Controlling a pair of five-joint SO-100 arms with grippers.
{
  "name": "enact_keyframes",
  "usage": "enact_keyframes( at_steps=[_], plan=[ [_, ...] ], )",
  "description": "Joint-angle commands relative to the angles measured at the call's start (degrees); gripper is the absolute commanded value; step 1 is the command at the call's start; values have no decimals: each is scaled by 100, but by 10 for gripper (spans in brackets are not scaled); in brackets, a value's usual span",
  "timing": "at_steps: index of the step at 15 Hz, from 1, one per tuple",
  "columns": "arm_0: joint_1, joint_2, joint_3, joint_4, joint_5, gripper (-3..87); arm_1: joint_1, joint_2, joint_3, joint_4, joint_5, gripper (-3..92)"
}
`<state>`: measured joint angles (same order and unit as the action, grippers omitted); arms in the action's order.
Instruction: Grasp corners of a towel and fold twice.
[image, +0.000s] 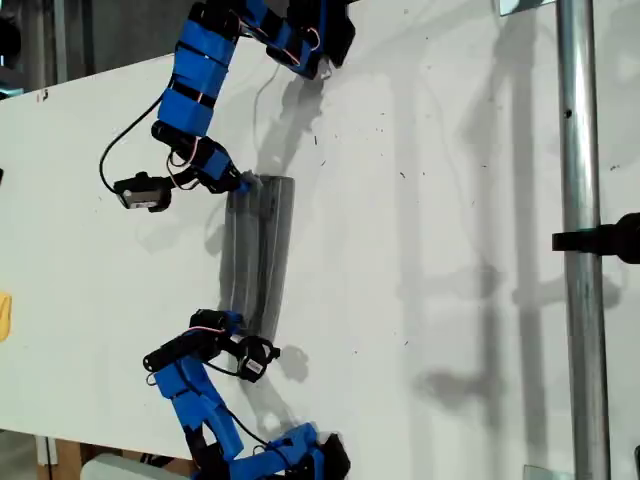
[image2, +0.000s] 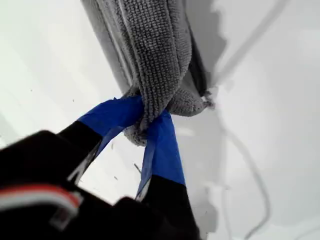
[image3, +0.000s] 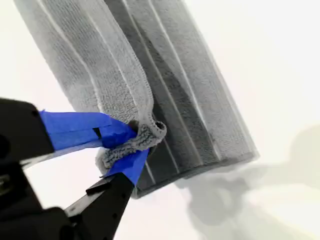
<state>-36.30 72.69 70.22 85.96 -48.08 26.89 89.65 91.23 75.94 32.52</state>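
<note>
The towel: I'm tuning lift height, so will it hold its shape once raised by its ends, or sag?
Likely floppy: the towel bunches and curls where my second gripper pinches it. Probably sags between grips, since my first gripper also crumples its end. Looks light; its looped weave should resist slipping.

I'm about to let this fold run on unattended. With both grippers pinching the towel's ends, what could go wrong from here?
1. My first gripper pinches only a small bunched tip of the towel; it could slip out under tension.
2. My second gripper grips a curled edge above lower layers, so it may lift only the top layer.
3. The towel is a narrow strip between the two grippers; uneven motion could skew the fold.
</note>
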Motion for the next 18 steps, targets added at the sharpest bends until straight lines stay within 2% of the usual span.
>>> enact_keyframes(
  at_steps=[1, 4, 6, 7, 8, 10, 11, 13, 15, 18],
  plan=[
    [132, 114, 659, -492, -176, -17, -475, -167, 193, -272, 360, -3],
    [9, 62, 1547, -1134, -281, -17, -729, -1011, 360, -800, 554, -3],
    [-105, -79, 1749, -1257, -316, -16, -738, -1485, 369, -1107, 554, -3],
    [-132, -114, 1819, -1248, -396, 9, -694, -1661, 387, -1204, 554, -3],
    [-149, -88, 1881, -1213, -413, 104, -606, -1714, 396, -1213, 563, -3],
    [-149, 185, 1819, -729, -527, 196, -404, -1626, 404, -1055, 554, 29],
    [-123, 466, 1749, -334, -650, 218, -369, -1459, 404, -896, 536, 140],
    [70, 1169, 1600, 536, -896, 251, -343, -914, 404, -527, 527, 296],
    [343, 2250, 1890, 932, -1125, 273, -352, -53, 431, 9, 650, 342],
    [888, 4588, 3023, 993, -1573, 283, -158, 2136, 1433, 791, 1406, 356]
  ],
)
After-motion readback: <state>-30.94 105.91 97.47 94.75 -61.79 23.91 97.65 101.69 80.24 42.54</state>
